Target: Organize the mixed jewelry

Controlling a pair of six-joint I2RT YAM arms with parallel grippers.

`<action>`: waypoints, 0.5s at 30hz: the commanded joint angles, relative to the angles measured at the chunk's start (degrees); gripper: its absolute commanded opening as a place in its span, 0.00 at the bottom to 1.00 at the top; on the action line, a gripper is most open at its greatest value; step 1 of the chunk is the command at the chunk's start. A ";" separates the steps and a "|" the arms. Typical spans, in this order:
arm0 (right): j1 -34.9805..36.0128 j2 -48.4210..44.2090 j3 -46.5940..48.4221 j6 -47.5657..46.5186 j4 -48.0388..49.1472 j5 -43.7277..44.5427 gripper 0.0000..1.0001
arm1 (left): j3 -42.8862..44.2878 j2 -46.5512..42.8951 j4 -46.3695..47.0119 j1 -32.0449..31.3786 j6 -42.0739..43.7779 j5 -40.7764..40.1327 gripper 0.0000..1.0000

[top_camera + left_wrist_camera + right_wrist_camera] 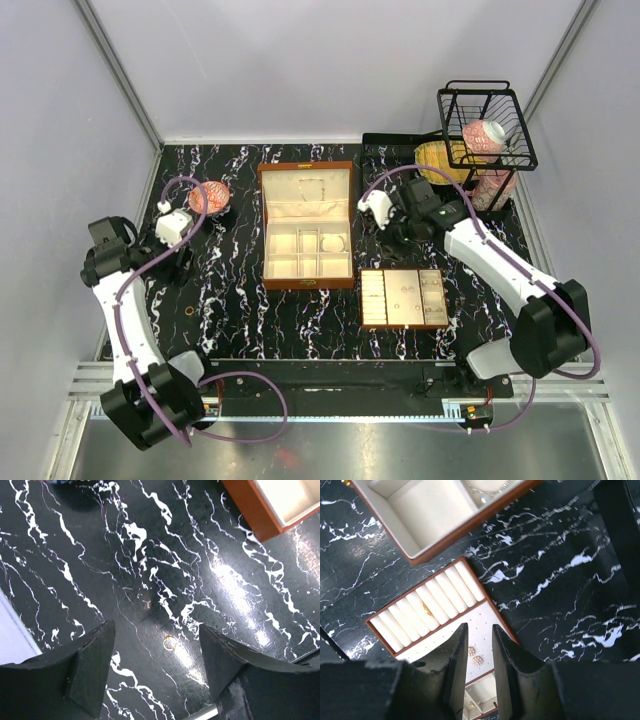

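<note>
Wooden box (pixel 306 167) beside cream tray (pixel 404 271) — black basket (pixel 478 90) (back right).

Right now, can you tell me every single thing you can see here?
table: one, black with white veins, under everything
jewelry box: one, brown wood, cream inside, open, middle
compartment tray: one, cream, brown rim, right of the box
gold ring: one, tiny, loose on the table, left side
round studs: two, pale and sparkly, on the tray
gold piece: one, small, between the tray's rolls
bowl: one, pink-red, back left
wire basket: one, black, back right
pink cups: two, one in the basket, one beside it
yellow thing: one, by the basket, too hidden to name
left gripper: black, open, above the gold ring
right gripper: black, narrowly open, empty, above the tray
</note>
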 commanded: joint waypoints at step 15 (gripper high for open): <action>-8.47 -1.44 -0.23 8.70 4.42 2.12 0.31 | -1.11 3.80 -8.61 0.21 7.05 0.04 0.74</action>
